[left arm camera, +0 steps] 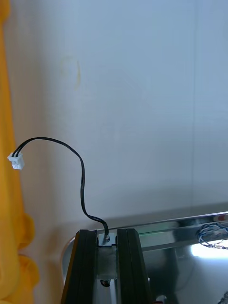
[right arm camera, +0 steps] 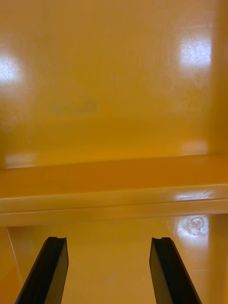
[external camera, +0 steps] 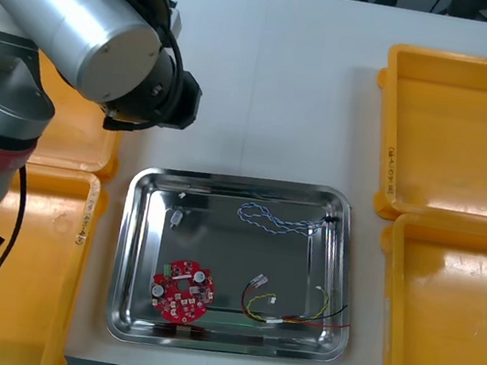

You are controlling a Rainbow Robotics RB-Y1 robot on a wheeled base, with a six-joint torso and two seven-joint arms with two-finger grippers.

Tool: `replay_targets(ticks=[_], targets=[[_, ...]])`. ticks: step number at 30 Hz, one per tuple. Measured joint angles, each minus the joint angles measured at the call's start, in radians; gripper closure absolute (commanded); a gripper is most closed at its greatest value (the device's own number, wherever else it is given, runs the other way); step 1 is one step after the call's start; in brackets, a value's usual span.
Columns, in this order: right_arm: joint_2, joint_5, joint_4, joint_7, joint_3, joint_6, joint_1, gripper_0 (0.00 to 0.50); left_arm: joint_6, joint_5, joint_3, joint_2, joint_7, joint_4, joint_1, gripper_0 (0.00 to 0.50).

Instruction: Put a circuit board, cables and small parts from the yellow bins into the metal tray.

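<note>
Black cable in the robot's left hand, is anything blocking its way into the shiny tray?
Nothing visible does. The left gripper, jaws shut on the black cable, hangs right at the rim of the metal tray, and the tray's middle is bare. The right gripper hangs open over a yellow bin, far off.

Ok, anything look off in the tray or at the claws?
Nothing stands out. Circuit board, cables and small metal parts lie inside the metal tray. Left claw shut on a black cable near the tray's rim; right claw open over a yellow bin.
</note>
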Motion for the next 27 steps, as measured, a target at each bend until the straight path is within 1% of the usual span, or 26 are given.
replay_targets(ticks=[3, 5, 9, 11, 14, 19, 24, 27], targets=[[0.0, 0.0, 0.0, 0.0, 0.0, 0.0, 0.0, 0.0, 0.0, -0.009, -0.037, -0.029, 0.059, 0.0, 0.0, 0.5], [0.0, 0.0, 0.0, 0.0, 0.0, 0.0, 0.0, 0.0, 0.0, -0.01, -0.061, -0.045, 0.13, 0.0, 0.0, 0.5], [0.0, 0.0, 0.0, 0.0, -0.001, 0.0, 0.001, 0.0, 0.001, -0.01, -0.111, -0.064, 0.281, 0.0, 0.0, 0.5], [0.0, 0.0, 0.0, 0.0, -0.001, 0.0, 0.001, 0.0, 0.001, -0.01, -0.136, -0.067, 0.324, 0.0, 0.002, 0.5], [0.0, 0.0, 0.0, 0.0, -0.001, 0.0, 0.001, 0.0, 0.001, -0.011, -0.165, -0.068, 0.327, 0.0, 0.016, 0.5], [0.0, 0.0, 0.0, 0.0, -0.001, 0.0, 0.002, 0.0, 0.001, -0.047, -0.214, -0.069, 0.327, 0.0, 0.062, 0.5], [0.0, 0.0, 0.0, 0.0, -0.001, 0.0, 0.002, 0.0, 0.0, -0.056, -0.251, -0.069, 0.327, 0.0, 0.094, 0.5], [0.0, 0.0, 0.0, 0.0, -0.001, 0.0, 0.002, 0.0, -0.027, -0.059, -0.27, -0.069, 0.328, 0.0, 0.106, 0.5]])
